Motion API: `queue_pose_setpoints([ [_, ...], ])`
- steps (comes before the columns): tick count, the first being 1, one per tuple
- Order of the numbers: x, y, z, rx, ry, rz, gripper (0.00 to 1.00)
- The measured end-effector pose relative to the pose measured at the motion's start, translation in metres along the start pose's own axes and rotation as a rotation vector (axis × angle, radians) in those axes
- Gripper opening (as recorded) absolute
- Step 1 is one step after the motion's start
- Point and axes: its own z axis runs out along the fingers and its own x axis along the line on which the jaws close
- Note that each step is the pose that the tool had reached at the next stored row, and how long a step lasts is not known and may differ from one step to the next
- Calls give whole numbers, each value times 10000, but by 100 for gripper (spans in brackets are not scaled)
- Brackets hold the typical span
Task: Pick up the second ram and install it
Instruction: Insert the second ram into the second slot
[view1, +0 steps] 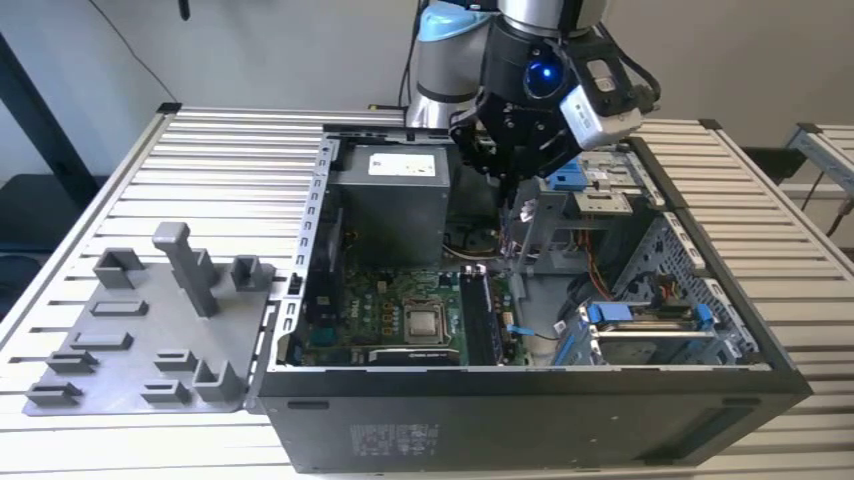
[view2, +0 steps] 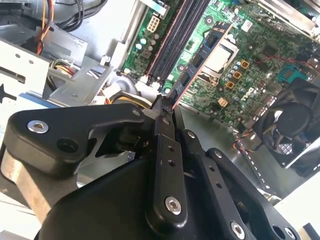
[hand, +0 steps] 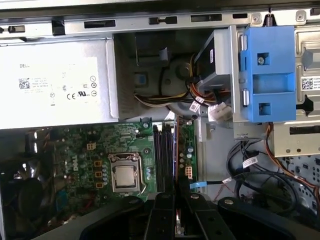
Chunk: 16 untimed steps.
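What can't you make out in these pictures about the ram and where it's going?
- Second wrist view: the gripper covers the held end of the second ram.
- First wrist view: the ram is edge-on, a thin line, so whether it touches the memory slots is unclear.
- Exterior view: the gripper's tip is too small and dark inside the case to read.

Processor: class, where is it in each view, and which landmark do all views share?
Exterior view: processor mid-board, to the exterior view's left of the slots.
Second wrist view: just past the ram.
First wrist view: next to the slots.
Shared landmark: the slots.
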Motion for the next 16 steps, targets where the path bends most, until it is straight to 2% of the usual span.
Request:
queue_pose_setpoints([
  [3, -9, 1, 46, -3, 20, -317, 14],
  [10, -7, 0, 163, -3, 41, -365, 14],
  [16, -7, 0, 171, 2, 44, -364, 14],
])
